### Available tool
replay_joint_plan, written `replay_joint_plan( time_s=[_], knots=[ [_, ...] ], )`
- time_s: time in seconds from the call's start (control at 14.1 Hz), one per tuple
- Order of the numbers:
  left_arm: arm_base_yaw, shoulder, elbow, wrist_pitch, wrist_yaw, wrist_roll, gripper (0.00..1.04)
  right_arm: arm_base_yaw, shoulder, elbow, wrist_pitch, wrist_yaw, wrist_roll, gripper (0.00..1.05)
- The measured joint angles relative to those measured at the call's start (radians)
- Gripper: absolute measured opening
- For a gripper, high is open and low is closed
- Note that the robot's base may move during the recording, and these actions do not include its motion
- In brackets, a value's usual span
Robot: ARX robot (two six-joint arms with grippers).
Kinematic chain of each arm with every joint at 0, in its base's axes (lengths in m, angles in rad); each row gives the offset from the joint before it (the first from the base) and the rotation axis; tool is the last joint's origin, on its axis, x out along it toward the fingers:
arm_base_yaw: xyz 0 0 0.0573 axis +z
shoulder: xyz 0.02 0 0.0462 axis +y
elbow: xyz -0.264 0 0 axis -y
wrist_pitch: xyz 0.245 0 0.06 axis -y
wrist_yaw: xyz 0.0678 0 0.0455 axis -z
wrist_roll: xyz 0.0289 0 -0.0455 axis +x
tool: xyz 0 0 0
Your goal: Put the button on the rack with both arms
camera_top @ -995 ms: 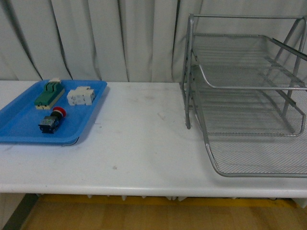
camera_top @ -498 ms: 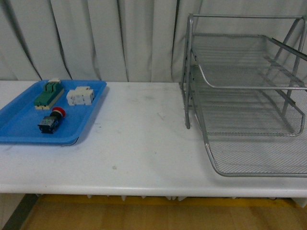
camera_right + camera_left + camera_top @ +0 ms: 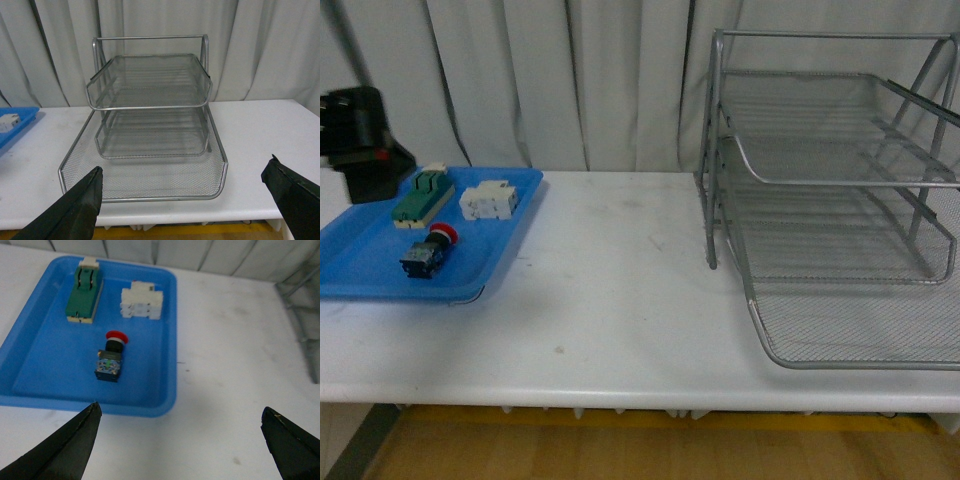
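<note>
The button (image 3: 427,252), a red cap on a dark boxy body, lies on its side in the blue tray (image 3: 360,275) at the table's left. In the left wrist view the button (image 3: 111,356) is ahead of my left gripper (image 3: 180,410), which hangs open and empty above the tray's near edge. The black left arm (image 3: 358,142) shows over the tray's far left corner. The silver wire-mesh rack (image 3: 830,200) stands at the right. My right gripper (image 3: 185,165) is open and empty, facing the rack (image 3: 150,100) from in front of the table edge.
A green-and-cream block (image 3: 422,195) and a white block (image 3: 488,200) lie in the tray behind the button. Grey curtains (image 3: 570,80) hang behind the table. A wide stretch of white tabletop (image 3: 620,280) separates tray and rack.
The black left arm has come into the front view at the upper left, above the tray's far corner. The button, the blocks and the rack have not moved.
</note>
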Motion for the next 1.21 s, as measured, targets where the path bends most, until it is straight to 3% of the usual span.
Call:
replay_joint_plan(
  time_s=[0.21,0.43,1.21],
  knots=[
    [0.025,0.406,0.319,-0.124,-0.043,0.082,0.98,0.0,0.0,0.0,0.0,0.0,0.0,0.98],
    [0.069,0.579,0.554,-0.244,-0.054,0.127,0.98,0.0,0.0,0.0,0.0,0.0,0.0,0.98],
    [0.108,0.839,0.758,-0.271,-0.079,0.213,0.98,0.0,0.0,0.0,0.0,0.0,0.0,0.98]
  ],
)
